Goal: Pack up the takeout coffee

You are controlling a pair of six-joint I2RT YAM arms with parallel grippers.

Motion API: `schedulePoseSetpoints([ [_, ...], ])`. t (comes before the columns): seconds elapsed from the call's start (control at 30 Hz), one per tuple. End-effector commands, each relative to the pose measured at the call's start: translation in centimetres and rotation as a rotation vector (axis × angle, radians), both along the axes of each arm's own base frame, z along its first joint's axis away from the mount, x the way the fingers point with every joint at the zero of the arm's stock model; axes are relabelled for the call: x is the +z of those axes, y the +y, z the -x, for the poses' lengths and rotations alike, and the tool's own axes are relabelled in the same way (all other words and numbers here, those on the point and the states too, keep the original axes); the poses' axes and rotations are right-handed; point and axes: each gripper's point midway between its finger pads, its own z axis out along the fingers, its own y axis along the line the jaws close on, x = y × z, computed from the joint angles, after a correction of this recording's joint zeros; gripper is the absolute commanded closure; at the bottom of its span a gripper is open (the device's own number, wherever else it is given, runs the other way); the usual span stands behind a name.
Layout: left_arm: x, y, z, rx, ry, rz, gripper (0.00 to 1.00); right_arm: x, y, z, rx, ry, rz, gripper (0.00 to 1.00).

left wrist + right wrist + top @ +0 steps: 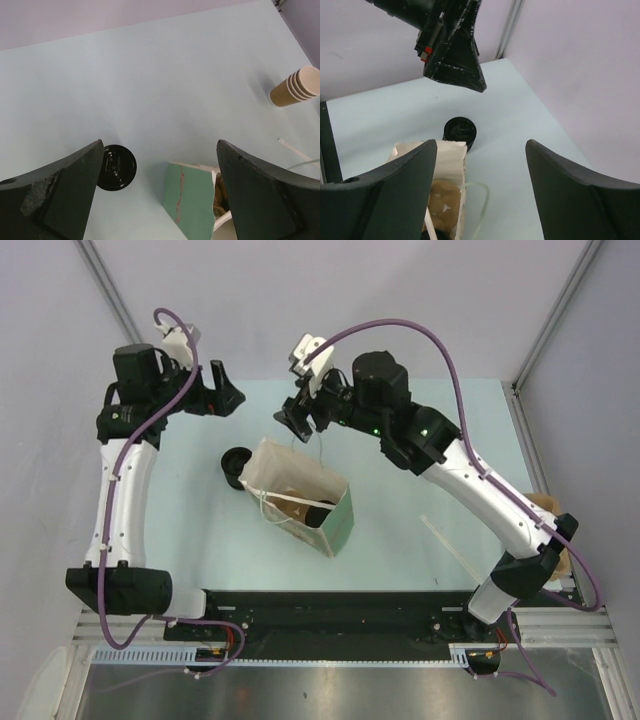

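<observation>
The tan kraft paper cup with round black plastic lid is lying inside the white-and-green paper bag, and with both the left gripper and right gripper spread and empty, the right fingers are hovering beside the thin white cord handle, probably risking a snag that tips the bag.

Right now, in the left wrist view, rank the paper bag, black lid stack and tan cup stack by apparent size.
1. paper bag, though partly cut off.
2. tan cup stack and black lid stack: look alike; cups sit farther away, so no ranking.
</observation>
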Motion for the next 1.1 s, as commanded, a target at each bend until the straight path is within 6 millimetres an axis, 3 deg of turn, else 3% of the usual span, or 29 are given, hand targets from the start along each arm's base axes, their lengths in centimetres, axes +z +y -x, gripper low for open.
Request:
schedulePoseSetpoints([
  [0.0, 2.7, 1.0, -0.5, -0.022, -0.036, 0.022, 0.01, 5.2, -2.8, 0.0, -0.041, -0.052, -0.099, 0.2],
  [0.17, 3.6, 1.5, -0.3, -0.084, -0.024, 0.091, 0.0, 5.3, -5.8, -1.3, -0.097, -0.006, -0.104, 0.07],
  [0.27, 3.3, 2.8, -0.5, -0.065, 0.002, 0.138, 0.0, 3.9, -8.5, -2.4, -0.145, 0.07, -0.09, 0.02],
  [0.4, 1.6, 5.9, -1.2, 0.005, 0.071, 0.191, 0.0, 0.3, -13.1, -4.3, -0.236, 0.188, -0.049, 0.0],
  [0.43, 1.1, 6.3, -1.1, 0.016, 0.093, 0.198, 0.01, -1.8, -15.0, -5.5, -0.292, 0.23, -0.025, 0.0],
  [0.5, -0.2, 7.2, -1.5, 0.025, 0.123, 0.172, 0.0, -2.8, -17.2, -5.8, -0.323, 0.267, -0.029, 0.0],
  [0.57, -2.5, 8.3, -1.6, 0.063, 0.189, 0.13, 0.0, -5.6, -20.1, -6.9, -0.402, 0.326, -0.006, 0.0],
  [0.63, -4.5, 9.0, -1.6, 0.089, 0.238, 0.093, 0.01, -6.8, -21.3, -6.8, -0.412, 0.361, -0.007, 0.0],
  [0.77, -8.4, 9.3, -0.9, 0.105, 0.311, 0.01, 0.01, -12.2, -24.6, -7.4, -0.49, 0.487, 0.025, 0.0],
  [0.83, -10.7, 9.6, 0.3, 0.13, 0.342, -0.08, 0.0, -13.7, -25.3, -7.3, -0.498, 0.519, 0.039, 0.0],
  [1.0, -15.3, 7.6, 2.9, 0.099, 0.377, -0.299, 0.01, -18.6, -27.3, -6.0, -0.536, 0.63, 0.076, 0.0],
  [1.07, -15.5, 6.9, 3.7, 0.088, 0.37, -0.306, 0.0, -19.2, -27.2, -5.4, -0.53, 0.645, 0.079, 0.0],
])
